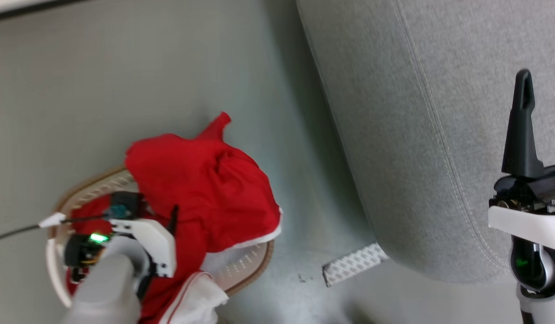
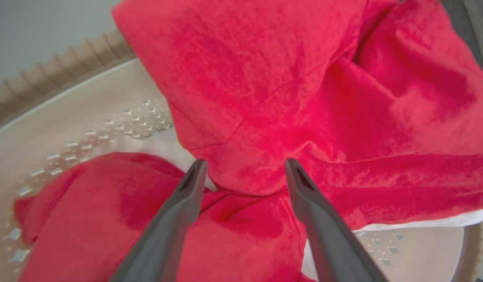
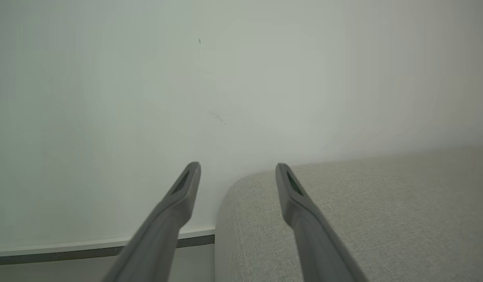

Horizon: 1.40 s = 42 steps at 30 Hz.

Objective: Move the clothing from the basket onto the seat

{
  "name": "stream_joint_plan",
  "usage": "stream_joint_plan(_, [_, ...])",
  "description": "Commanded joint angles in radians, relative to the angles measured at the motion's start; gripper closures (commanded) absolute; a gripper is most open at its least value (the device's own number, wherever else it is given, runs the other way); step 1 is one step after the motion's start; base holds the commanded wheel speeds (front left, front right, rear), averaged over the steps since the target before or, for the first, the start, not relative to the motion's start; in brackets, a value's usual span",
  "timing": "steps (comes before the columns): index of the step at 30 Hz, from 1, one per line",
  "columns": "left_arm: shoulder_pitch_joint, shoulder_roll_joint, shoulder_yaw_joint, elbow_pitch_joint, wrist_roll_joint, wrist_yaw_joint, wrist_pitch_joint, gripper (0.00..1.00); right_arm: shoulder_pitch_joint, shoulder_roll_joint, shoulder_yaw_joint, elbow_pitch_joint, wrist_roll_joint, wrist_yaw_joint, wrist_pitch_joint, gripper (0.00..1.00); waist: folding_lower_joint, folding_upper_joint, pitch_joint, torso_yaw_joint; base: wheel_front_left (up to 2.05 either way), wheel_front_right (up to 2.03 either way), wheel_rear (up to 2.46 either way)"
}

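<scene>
Hovering left gripper (image 2: 243, 164) over basket (image 2: 69, 113), jaws apart to straddle a clothing (image 2: 304, 98) fold | right gripper (image 3: 237, 168) jaws apart, empty, parked clear over seat (image 3: 382, 215) at right.

Soft matt clothing (image 2: 304, 98) (red cloth), smooth perforated plastic basket (image 2: 89, 117), woven seat (image 1: 439, 112)

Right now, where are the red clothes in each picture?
Head view: clothing lower left, heaped over the basket.
Left wrist view: clothing across middle and right, just past the open left tool.
Right wrist view: faces the wall and seat instead.
Shared landmark: the basket's holed wall, head and left wrist views.
</scene>
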Motion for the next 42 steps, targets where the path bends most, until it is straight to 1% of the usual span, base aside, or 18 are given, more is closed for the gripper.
stream_joint_plan(1, [-0.032, 0.030, -0.002, 0.027, -0.010, -0.002, 0.017, 0.00, -0.023, 0.012, 0.004, -0.008, 0.007, -0.002, 0.000, 0.00, -0.0001, 0.0000, 0.056, -0.047, 0.00, 0.00, 0.00])
stream_joint_plan(3, [-0.041, 0.037, -0.001, 0.037, -0.015, -0.002, 0.025, 0.00, -0.027, 0.016, 0.006, -0.007, 0.008, -0.002, 0.000, 0.00, -0.0001, 0.0000, 0.065, -0.054, 0.00, 0.00, 0.00])
stream_joint_plan(5, [-0.063, 0.063, -0.003, 0.054, -0.015, -0.003, 0.042, 0.00, -0.037, 0.027, 0.016, -0.008, 0.009, -0.002, 0.000, 0.00, -0.0001, 0.0000, 0.091, -0.076, 0.00, 0.00, 0.00])
stream_joint_plan(9, [-0.101, 0.093, -0.009, 0.070, -0.023, -0.004, 0.062, 0.00, -0.046, 0.043, 0.021, -0.003, 0.017, -0.002, 0.000, 0.00, -0.0001, 0.0000, 0.126, -0.108, 0.00, 0.00, 0.00])
stream_joint_plan(20, [-0.146, 0.117, -0.040, 0.088, -0.042, -0.004, 0.066, 0.00, -0.062, 0.064, 0.057, 0.013, 0.022, -0.002, 0.000, 0.00, -0.0001, 0.0000, 0.174, -0.158, 0.00, 0.00, 0.00])
stream_joint_plan(21, [-0.149, 0.118, -0.040, 0.089, -0.044, -0.004, 0.063, 0.55, -0.062, 0.065, 0.057, 0.014, 0.023, -0.002, 0.000, 0.00, -0.0001, 0.0000, 0.175, -0.159, 0.00, 0.00, 0.00])
stream_joint_plan(22, [-0.151, 0.118, -0.041, 0.089, -0.046, -0.003, 0.057, 1.00, -0.062, 0.065, 0.058, 0.014, 0.023, -0.002, 0.000, 0.00, -0.0001, 0.0000, 0.176, -0.159, 0.00, 0.00, 0.00])
stream_joint_plan(29, [-0.143, 0.102, -0.054, 0.093, -0.060, -0.003, 0.018, 1.00, -0.062, 0.066, 0.051, 0.026, 0.026, -0.002, 0.000, 0.00, -0.0001, 0.0000, 0.150, -0.142, 0.00, 0.00, 0.00])
stream_joint_plan(32, [-0.123, 0.077, -0.074, 0.094, -0.066, -0.004, 0.005, 1.00, -0.057, 0.066, 0.044, 0.031, 0.019, -0.002, 0.000, 0.00, -0.0001, 0.0000, 0.121, -0.125, 0.00, 0.00, 0.00])
stream_joint_plan(37, [-0.085, 0.035, -0.111, 0.077, -0.100, -0.004, -0.037, 1.00, -0.037, 0.063, 0.031, 0.041, -0.005, -0.002, 0.000, 0.00, -0.0001, 0.0000, 0.041, -0.080, 0.00, 0.00, 0.00])
stream_joint_plan(42, [-0.029, -0.016, -0.170, 0.033, -0.166, -0.004, -0.055, 1.00, -0.009, 0.025, 0.013, 0.049, -0.021, -0.002, 0.000, 0.00, -0.0001, 0.0000, -0.062, -0.022, 0.00, 0.00, 0.00])
